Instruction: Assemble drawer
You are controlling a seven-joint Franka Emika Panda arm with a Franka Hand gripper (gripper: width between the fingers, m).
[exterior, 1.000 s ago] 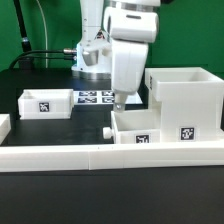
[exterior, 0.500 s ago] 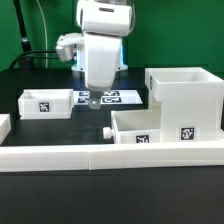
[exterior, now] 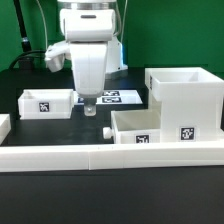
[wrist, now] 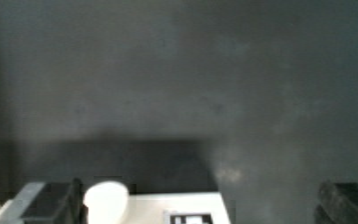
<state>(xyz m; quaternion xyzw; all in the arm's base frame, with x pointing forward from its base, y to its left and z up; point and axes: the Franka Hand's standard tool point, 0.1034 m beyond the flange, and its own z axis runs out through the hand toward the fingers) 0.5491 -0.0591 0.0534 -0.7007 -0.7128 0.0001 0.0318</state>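
The drawer's tall white housing (exterior: 185, 95) stands at the exterior view's right. One knobbed tray (exterior: 150, 128) lies in front of it, its knob (exterior: 105, 132) pointing to the exterior view's left. The second tray (exterior: 45, 102) lies at the left. My gripper (exterior: 88, 108) hangs low over the table just right of that second tray, holding nothing. In the wrist view my gripper (wrist: 201, 203) is open, its dark fingers (wrist: 51, 200) wide apart. A white rounded knob (wrist: 105, 198) and a white surface with a tag (wrist: 194, 215) lie between them; which part it is I cannot tell.
The marker board (exterior: 112, 97) lies flat on the black table behind my gripper. A long low white border wall (exterior: 100, 155) runs along the front. A green backdrop and cables are at the back.
My arm has moved to the exterior view's left, from above the front tray's corner to beside the left tray. The drawer parts have not moved.
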